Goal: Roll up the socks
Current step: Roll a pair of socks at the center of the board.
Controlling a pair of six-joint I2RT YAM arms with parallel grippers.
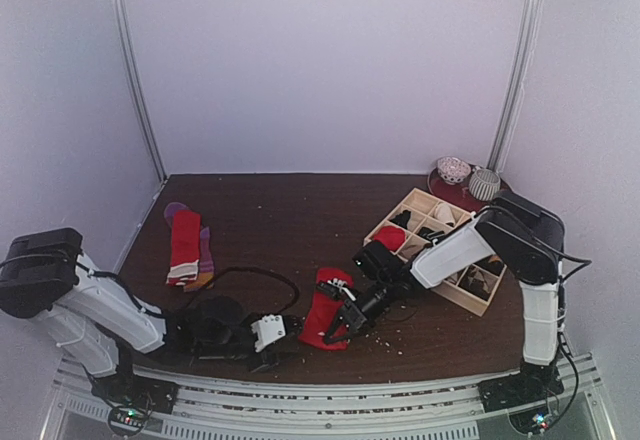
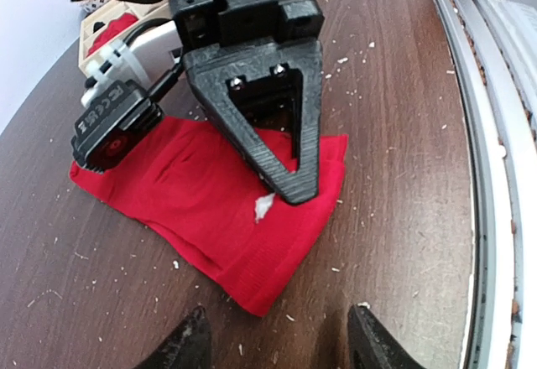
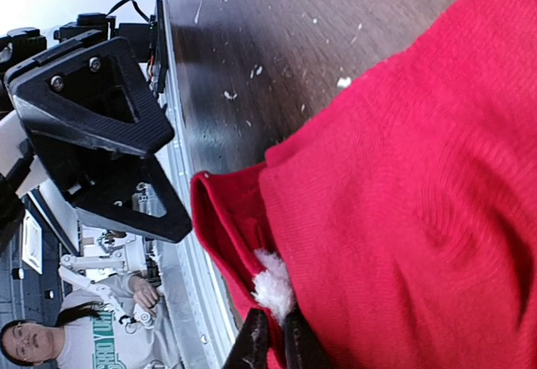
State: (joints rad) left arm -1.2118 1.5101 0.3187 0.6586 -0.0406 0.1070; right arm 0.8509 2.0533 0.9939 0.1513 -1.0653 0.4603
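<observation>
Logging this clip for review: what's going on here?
The right gripper is pinched shut on an edge of a red fabric sock lying on the dark wooden table. The left gripper stands open just short of that sock, holding nothing. The sock is mostly flat, not rolled. Another red sock lies over a purple-and-orange one at the far left.
</observation>
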